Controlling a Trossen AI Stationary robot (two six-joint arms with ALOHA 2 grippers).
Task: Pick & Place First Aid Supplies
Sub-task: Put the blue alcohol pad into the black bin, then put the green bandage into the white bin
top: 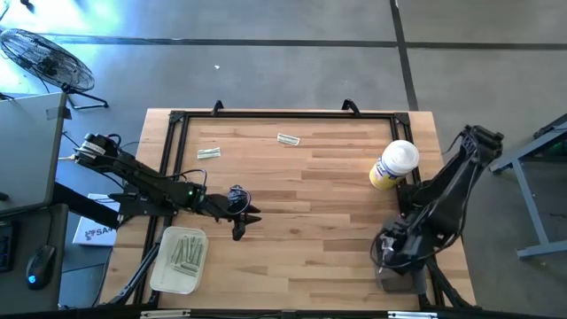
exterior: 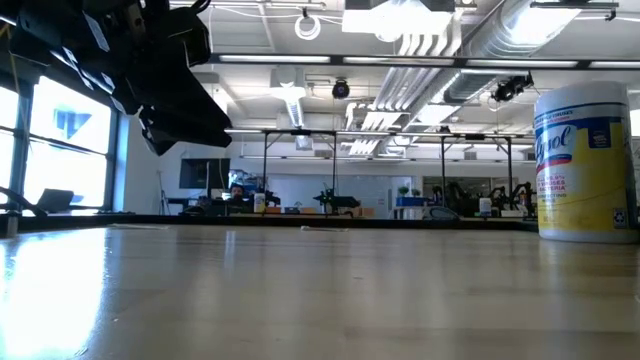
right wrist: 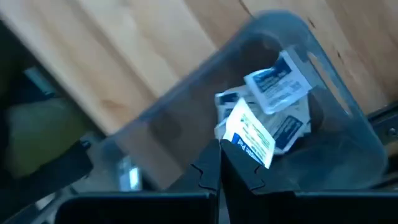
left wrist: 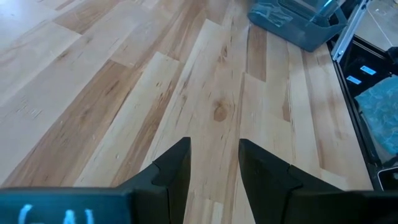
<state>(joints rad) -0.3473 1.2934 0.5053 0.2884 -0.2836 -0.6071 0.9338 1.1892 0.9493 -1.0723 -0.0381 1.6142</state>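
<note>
Left pincer point(left wrist: 214, 165) hovers over bare desk point(left wrist: 124, 93), fingers parted, empty. Right pincer point(right wrist: 219, 163) closed, pinching white packet point(right wrist: 252, 134) above clear bin point(right wrist: 348, 143).

From above, the right pincer point(top: 387, 259) is buried under its own arm, and the clear bin point(right wrist: 348, 149) below it is partly hidden there too. Print on the white square packets point(right wrist: 277, 84) is too blurred to be read. The yellow bottle point(exterior: 585, 160) is just inside the low view's edge. The two strips point(top: 208, 152) on the desk point(top: 319, 213) are too small for detail.
</note>
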